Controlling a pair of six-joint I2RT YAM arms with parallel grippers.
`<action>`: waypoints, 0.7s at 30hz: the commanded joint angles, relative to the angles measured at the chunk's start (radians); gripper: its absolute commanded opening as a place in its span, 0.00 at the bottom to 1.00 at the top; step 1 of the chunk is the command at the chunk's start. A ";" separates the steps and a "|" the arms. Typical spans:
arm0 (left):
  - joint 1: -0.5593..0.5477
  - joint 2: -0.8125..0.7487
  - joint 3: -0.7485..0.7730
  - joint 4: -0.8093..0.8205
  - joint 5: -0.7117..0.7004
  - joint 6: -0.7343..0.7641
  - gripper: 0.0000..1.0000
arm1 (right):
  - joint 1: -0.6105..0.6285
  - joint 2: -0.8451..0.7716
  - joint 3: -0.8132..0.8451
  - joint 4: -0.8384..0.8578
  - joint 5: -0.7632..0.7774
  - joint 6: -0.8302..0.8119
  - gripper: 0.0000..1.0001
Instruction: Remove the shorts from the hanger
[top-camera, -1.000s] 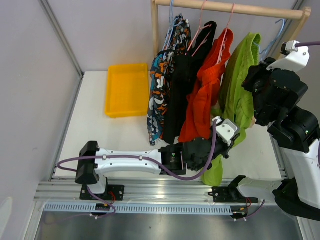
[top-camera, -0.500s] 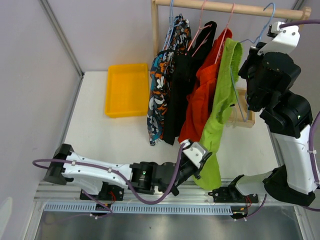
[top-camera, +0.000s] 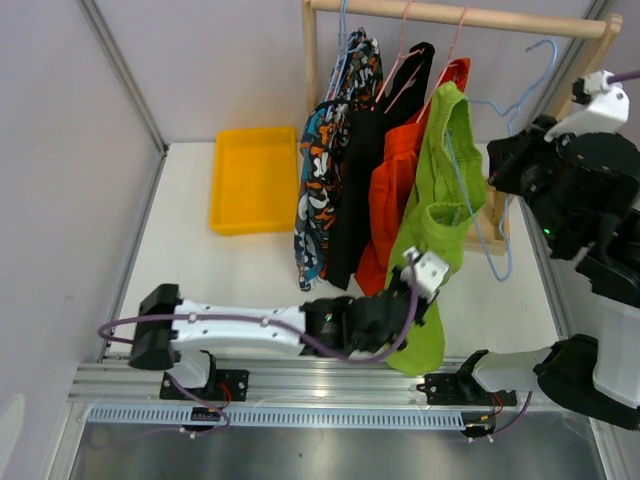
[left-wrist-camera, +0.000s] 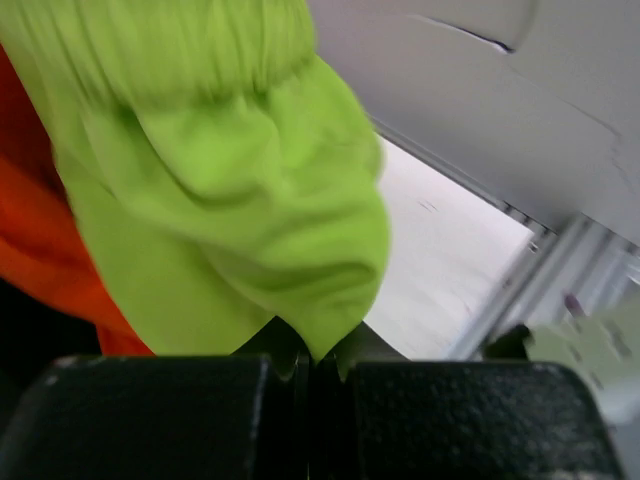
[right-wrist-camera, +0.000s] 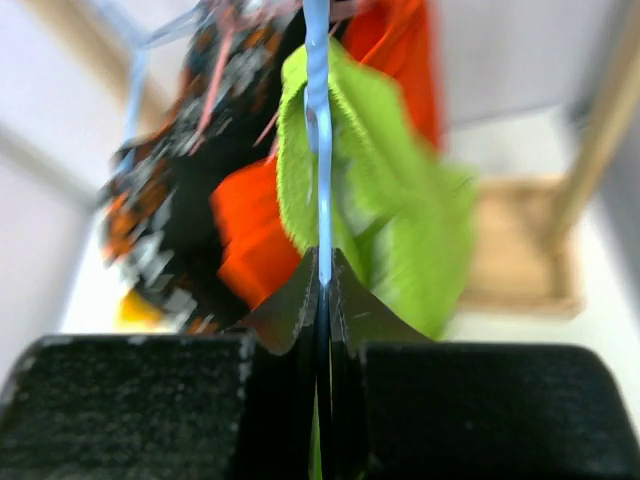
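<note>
Seen from above, the left hand (left-wrist-camera: 310, 365) has its fingertips lost under the lime green shorts (top-camera: 440, 200), though we see in its wrist view that it is pinched shut on the fabric's lower edge. The right hand (right-wrist-camera: 323, 275), its own view blurred, is clamped on the wire of the blue hanger (right-wrist-camera: 318, 120). The shorts hang from it just beside the orange-red pair (top-camera: 385, 200), part of which they mask. Against half a second ago, the left hand sits higher, bunching the green fabric, and the right arm stands lower and farther right.
</note>
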 joint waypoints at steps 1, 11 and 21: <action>0.144 0.105 0.224 -0.075 0.150 0.060 0.00 | 0.004 -0.089 0.018 -0.160 -0.279 0.261 0.00; 0.378 0.445 1.091 -0.523 0.258 0.065 0.00 | -0.052 -0.306 -0.248 -0.382 -0.269 0.458 0.00; 0.268 -0.131 0.205 -0.295 0.172 -0.059 0.00 | -0.091 -0.096 0.135 -0.346 0.050 0.188 0.00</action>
